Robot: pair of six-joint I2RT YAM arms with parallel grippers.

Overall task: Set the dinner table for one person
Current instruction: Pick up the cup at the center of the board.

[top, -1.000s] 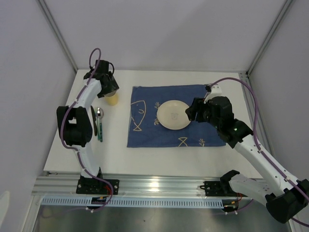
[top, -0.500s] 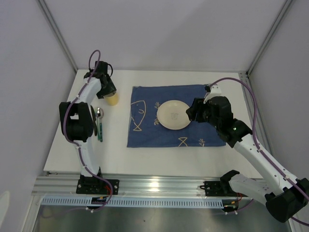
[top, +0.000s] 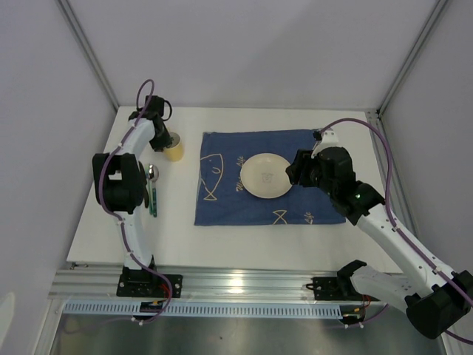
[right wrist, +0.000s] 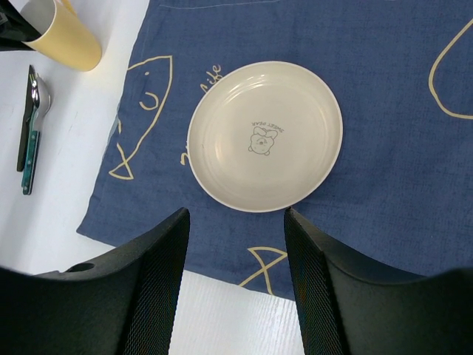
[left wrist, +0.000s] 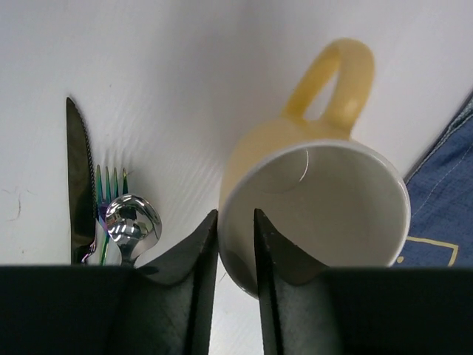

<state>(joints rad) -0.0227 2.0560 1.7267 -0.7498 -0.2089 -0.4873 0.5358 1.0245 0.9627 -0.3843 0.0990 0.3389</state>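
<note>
The two arms are bolted to a silver rail (top: 244, 285) at the near edge of the worktop (top: 222, 240), the big white surface that carries everything else and reaches back to the far walls.

A dark blue cloth (right wrist: 384, 148) with pale fish drawings lies flat in the middle of the worktop. A cream plate (right wrist: 264, 135) sits on it, right way up, with a small bear printed at its centre. The right end effector (right wrist: 236, 214) hangs above the cloth at the plate's right side. Its jaws are wide apart with nothing between them, and they touch neither plate nor cloth.

To the left of the cloth, on bare worktop, a knife (left wrist: 76, 185), a fork (left wrist: 111, 181) and a spoon (left wrist: 133, 222) lie side by side and close together, the spoon's bowl over the fork.

Just beyond the cutlery, close to the cloth's far left corner, a yellow mug (left wrist: 318, 207) stands upright, white inside, its handle turned away from the wrist camera. The left end effector (left wrist: 235, 214) is at the mug's rim with one finger outside the wall and one inside it. The jaws are drawn narrow around the wall, but I cannot tell whether they press it.
</note>
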